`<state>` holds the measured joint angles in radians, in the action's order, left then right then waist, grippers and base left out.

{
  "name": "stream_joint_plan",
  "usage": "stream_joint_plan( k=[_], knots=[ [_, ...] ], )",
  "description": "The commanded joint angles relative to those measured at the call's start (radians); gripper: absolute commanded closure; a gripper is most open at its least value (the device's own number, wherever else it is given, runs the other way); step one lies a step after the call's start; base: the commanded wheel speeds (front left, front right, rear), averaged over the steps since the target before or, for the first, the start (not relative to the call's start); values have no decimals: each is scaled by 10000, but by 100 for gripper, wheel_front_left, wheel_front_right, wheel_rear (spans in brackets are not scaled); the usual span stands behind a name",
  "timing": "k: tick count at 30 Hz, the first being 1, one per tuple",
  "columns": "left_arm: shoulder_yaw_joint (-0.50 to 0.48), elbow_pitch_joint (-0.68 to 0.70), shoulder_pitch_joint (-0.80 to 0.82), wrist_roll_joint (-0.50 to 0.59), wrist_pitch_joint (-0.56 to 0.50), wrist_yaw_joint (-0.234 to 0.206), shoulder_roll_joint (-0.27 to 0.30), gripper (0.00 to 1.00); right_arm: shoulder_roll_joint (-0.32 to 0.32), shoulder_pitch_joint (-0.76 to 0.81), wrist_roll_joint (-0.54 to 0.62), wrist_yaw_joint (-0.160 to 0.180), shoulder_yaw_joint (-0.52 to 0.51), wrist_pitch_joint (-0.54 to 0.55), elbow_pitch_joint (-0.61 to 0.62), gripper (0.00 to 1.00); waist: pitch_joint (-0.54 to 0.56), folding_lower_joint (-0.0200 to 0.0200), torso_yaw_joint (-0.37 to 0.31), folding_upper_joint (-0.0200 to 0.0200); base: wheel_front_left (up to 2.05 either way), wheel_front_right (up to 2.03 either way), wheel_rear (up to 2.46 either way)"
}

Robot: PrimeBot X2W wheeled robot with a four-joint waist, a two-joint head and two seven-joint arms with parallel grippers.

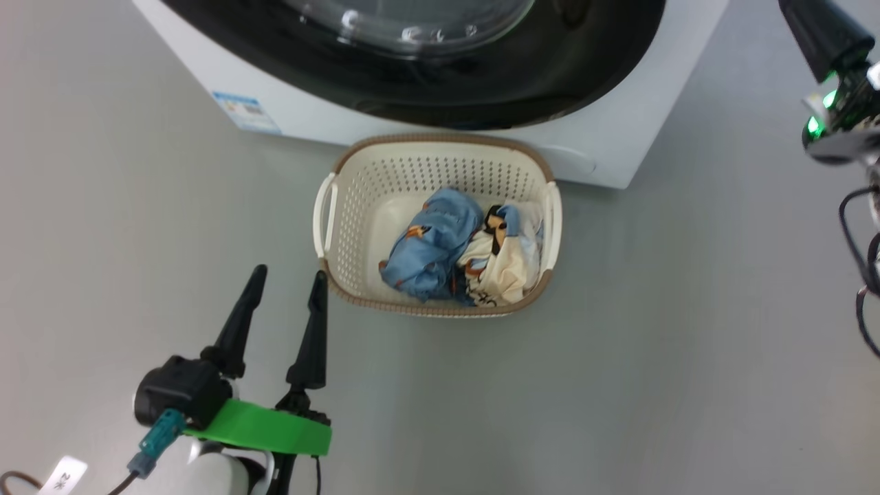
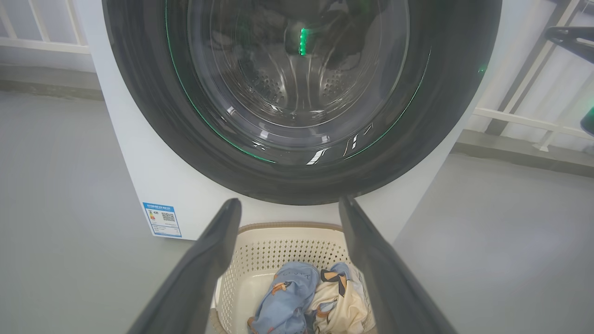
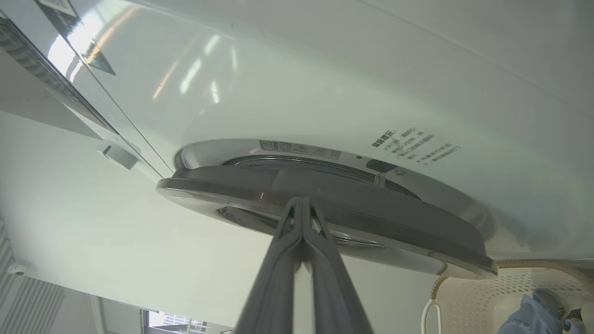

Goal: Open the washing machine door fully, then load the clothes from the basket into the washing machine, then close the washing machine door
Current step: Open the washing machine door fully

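The washing machine [image 1: 309,117] stands at the top of the head view, its glossy black door [image 1: 550,75] facing me. In front of it on the floor is the cream basket [image 1: 440,141] with the clothes: a light blue garment [image 1: 430,244] and a cream printed one [image 1: 502,268]. My left gripper [image 1: 289,273] hovers open and empty just left of the basket; in its wrist view my left gripper [image 2: 290,201] points at the door [image 2: 297,93]. My right gripper [image 3: 302,204] is shut, its tips in the air to the right of the door [image 3: 394,222], where a narrow gap shows behind the rim.
Grey floor [image 1: 687,344] spreads on both sides of the basket. A blue label sticker [image 1: 246,112] marks the machine's lower left corner. White railings [image 2: 524,116] stand behind the machine. My right arm [image 1: 835,103], with green lights and cables, is at the right edge.
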<state>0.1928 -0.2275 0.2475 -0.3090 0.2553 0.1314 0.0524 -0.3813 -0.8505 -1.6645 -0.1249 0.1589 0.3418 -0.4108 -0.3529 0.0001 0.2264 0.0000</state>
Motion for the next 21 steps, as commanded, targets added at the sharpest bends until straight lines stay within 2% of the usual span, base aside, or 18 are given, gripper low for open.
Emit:
stream_joint_plan(
  k=[1,21],
  knots=[
    [-236,274,268,-95,65,-8,136,0,-74,-327,58,-58,95,217,168,100,-428,-1,289,0,0,0,0],
    [450,245,1001,-371,65,-8,16,0,41,-2668,630,-58,340,1591,-670,100,-1665,-1,781,0,0,0,0]
  ],
)
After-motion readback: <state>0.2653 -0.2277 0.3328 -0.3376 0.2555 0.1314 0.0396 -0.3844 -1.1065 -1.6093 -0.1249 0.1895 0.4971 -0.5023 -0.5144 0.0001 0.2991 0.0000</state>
